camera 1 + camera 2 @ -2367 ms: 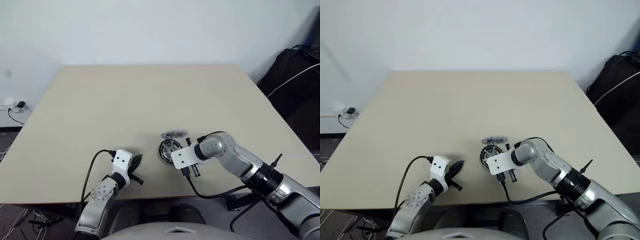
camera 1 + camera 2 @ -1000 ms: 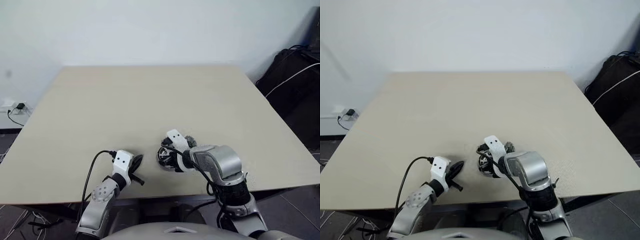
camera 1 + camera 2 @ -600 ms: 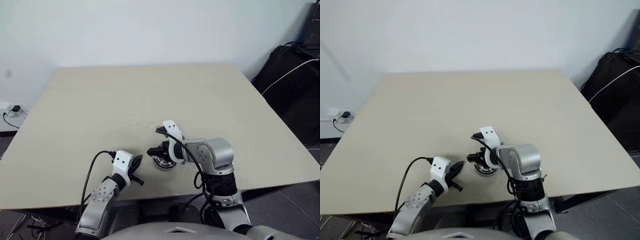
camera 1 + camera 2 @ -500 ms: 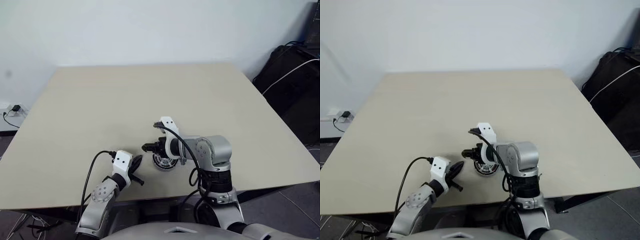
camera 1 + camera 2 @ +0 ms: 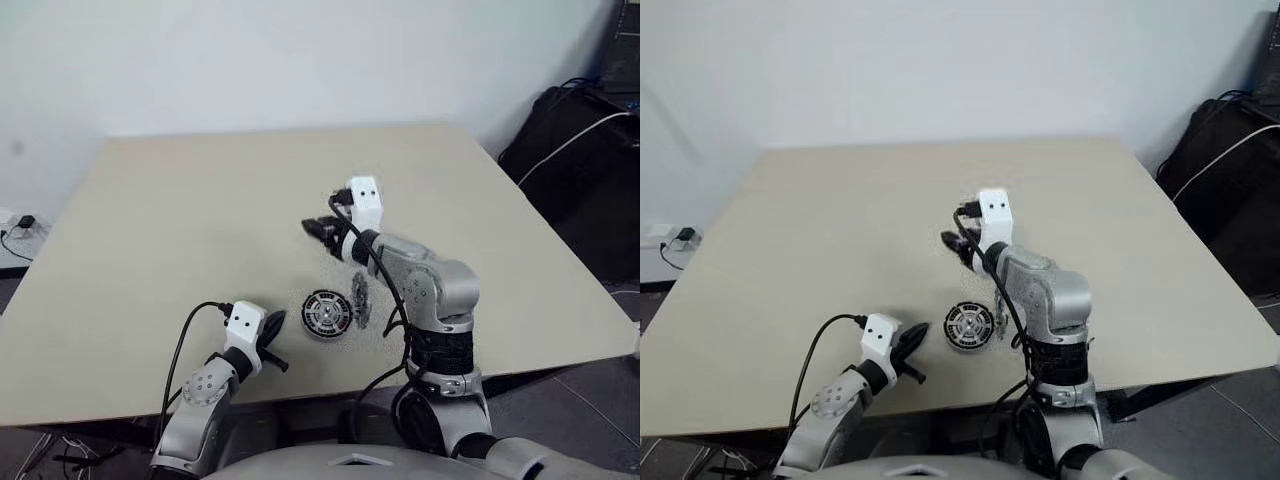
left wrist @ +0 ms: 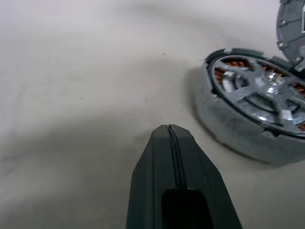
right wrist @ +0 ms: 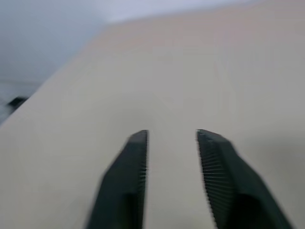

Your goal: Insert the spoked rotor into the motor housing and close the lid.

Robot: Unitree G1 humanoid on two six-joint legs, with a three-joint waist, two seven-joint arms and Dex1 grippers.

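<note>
Right gripper [image 7: 171, 143] lifted off motor housing [image 5: 327, 313], now parted, empty; left gripper [image 6: 170, 130] closed

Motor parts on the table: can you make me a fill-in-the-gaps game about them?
1. The shiny silver spoked rotor sits ____ the round copper-wound motor housing.
2. The flat round grey metal lid stands on its ____ beside the housing.
3. The left tool is ____.
4. The right tool holds ____.

Missing words: inside; edge; shut; nothing.
</note>
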